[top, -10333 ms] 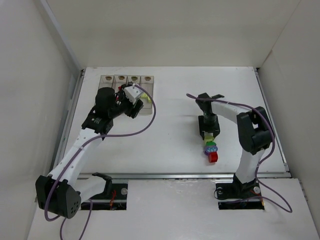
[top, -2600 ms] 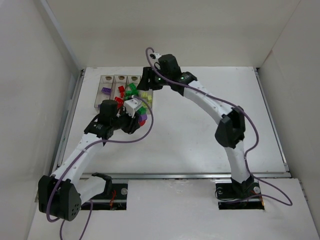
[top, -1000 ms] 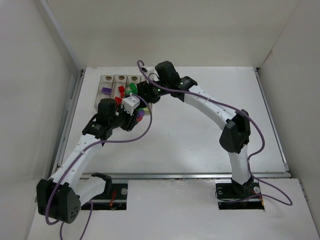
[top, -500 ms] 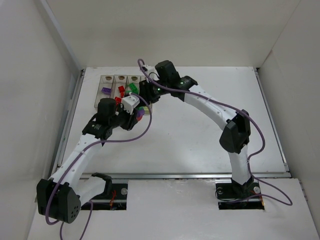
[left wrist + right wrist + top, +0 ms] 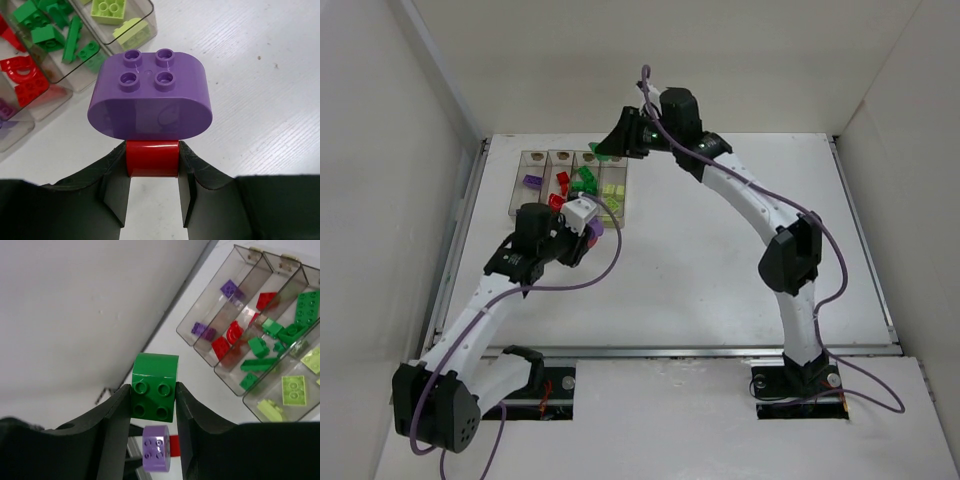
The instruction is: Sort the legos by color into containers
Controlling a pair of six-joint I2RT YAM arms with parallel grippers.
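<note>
Left gripper (image 5: 152,167): mine is pinched on a red brick (image 5: 152,158), with my fingers (image 5: 116,186) pressed to its two sides.
What rides on it: a rounded purple brick (image 5: 150,95) with four studs sits against the red brick, just past my fingertips.
Where that pair is: over the white table (image 5: 250,100), just off the near end of the bins (image 5: 212,307). It is closest to the green and pale yellow ones and does not touch them.
Right gripper (image 5: 153,391): mine is clamped on a square green brick (image 5: 154,385) with four studs, one finger flat on each side.
Where the green brick is: up in the air, apart from the bins. From the top view it shows over the far end of the row, by the two bins on the right.
Bins: four clear ones, joined side by side in a row.
Leftmost bin: two purple bricks (image 5: 230,288).
Second bin: red bricks (image 5: 232,332).
Third bin: green bricks (image 5: 257,346), the fullest of the four.
Rightmost bin: pale yellow bricks (image 5: 293,389).
</note>
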